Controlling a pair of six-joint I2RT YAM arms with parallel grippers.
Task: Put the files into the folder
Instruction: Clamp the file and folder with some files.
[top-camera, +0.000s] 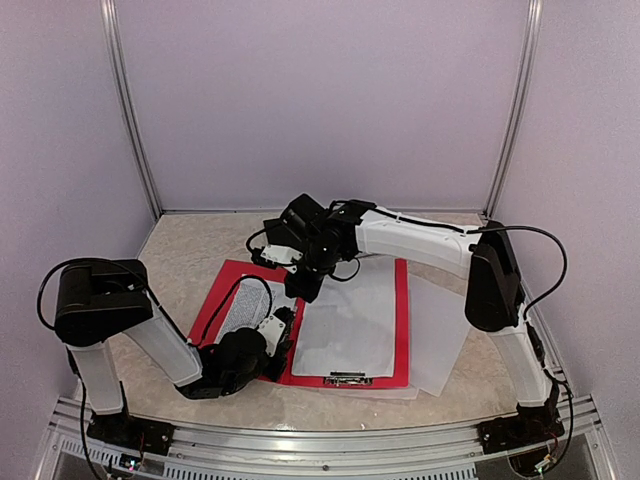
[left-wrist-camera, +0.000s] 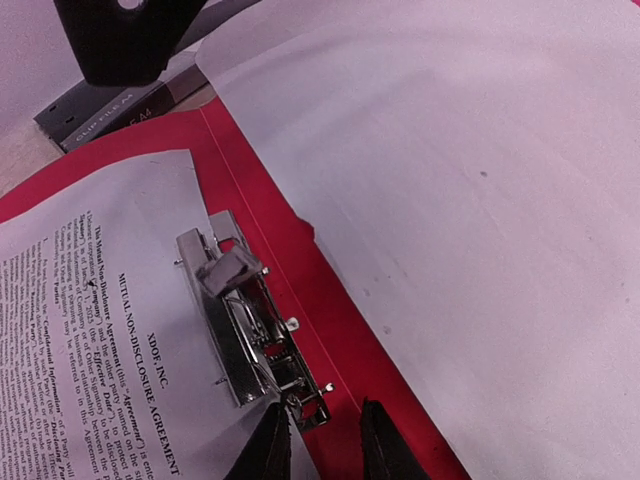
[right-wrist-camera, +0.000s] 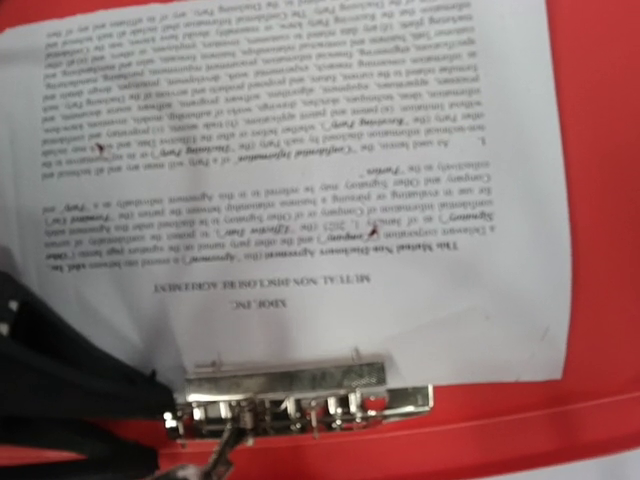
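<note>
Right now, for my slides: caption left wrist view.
Open left gripper at the metal clip on a printed sheet in the red folder.

Speckled table (top-camera: 185, 240) bears open red folder (top-camera: 402, 320) and loose sheet (top-camera: 442, 335).

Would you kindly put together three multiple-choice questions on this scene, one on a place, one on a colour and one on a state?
1. Where does the printed sheet lie?
A. On the folder, by a metal clip.
B. Off the folder altogether.
C. Lifted in the air.

2. What colour is the folder?
A. Blue.
B. Green.
C. Red.

3. How does the folder lie?
A. Shut.
B. Open and flat.
C. Standing upright.

Answers:
1 A, the printed sheet rests on the folder with the metal clip at its edge.
2 C, its cover shows red.
3 B, both halves lie spread flat in the top view.
</note>
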